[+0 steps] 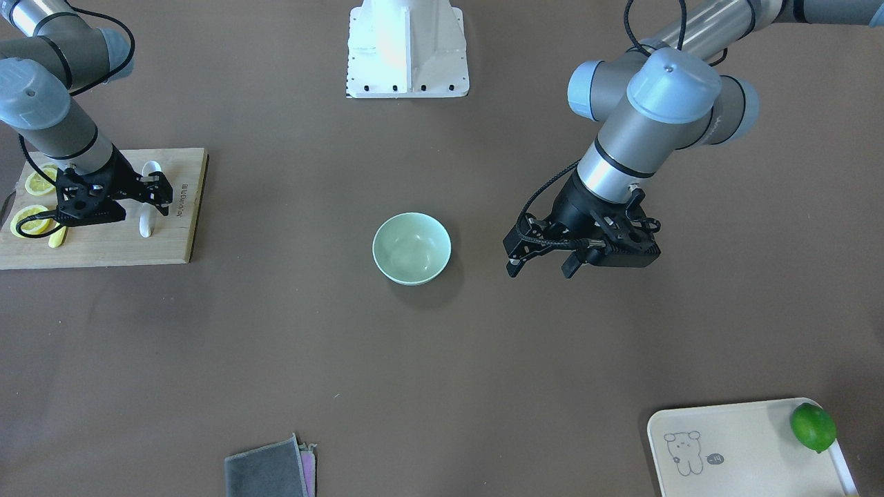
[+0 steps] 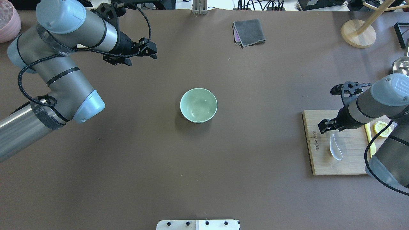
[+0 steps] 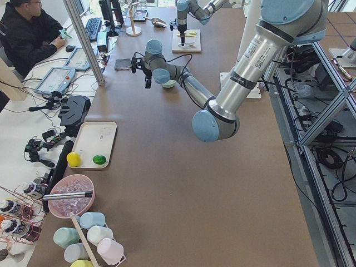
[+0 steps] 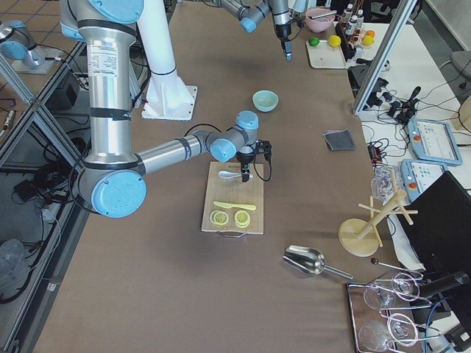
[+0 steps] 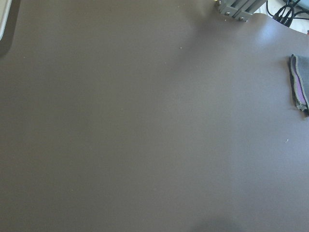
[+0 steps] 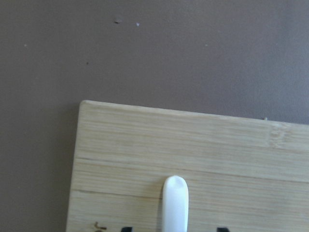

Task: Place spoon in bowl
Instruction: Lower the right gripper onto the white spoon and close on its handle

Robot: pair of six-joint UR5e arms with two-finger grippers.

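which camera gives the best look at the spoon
Overhead exterior: the spoon lies on the cutting board, scoop clear but much of the handle hidden by the gripper. Front-facing hides its middle, the right wrist view shows only the handle tip, exterior right shows it small, exterior left too small to tell, left wrist not at all.

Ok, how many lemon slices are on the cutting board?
2: one slice beside another at the cutting board's end, beyond the yellow knife; none seems hidden.

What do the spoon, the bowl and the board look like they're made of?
Spoon: glossy white, slightly translucent, likely plastic, maybe ceramic.
Bowl: smooth mint green with soft sheen, ceramic or melamine.
Board: matte wood or bamboo, visible grain strips.
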